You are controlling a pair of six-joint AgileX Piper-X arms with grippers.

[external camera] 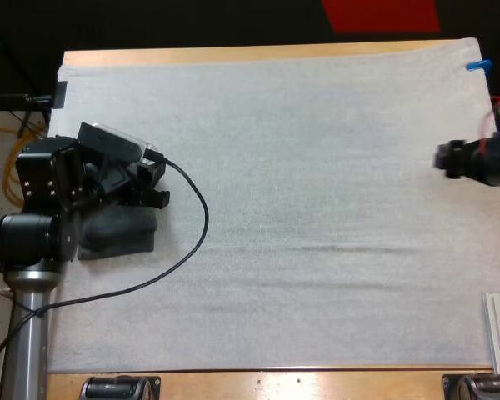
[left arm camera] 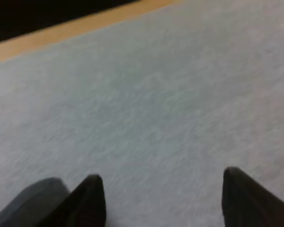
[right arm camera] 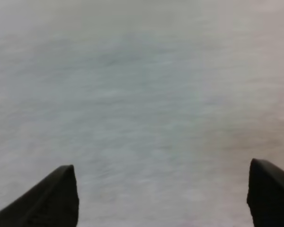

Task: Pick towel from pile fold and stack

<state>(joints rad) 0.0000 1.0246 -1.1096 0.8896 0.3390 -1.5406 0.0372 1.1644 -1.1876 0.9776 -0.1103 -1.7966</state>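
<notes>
Fingers wide apart on both: the left gripper [left arm camera: 161, 176] just beside the dark towel [external camera: 121, 233], the right gripper [right arm camera: 162, 169] over the mat [external camera: 317, 167].

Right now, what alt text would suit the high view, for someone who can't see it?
The left claw hangs beside a dark towel at the left of a white mat. The right claw hangs at the mat's right edge, far from the towel.

Left gripper [left arm camera: 162, 173] and right gripper [right arm camera: 162, 164] each gape wide, arms well apart.
</notes>
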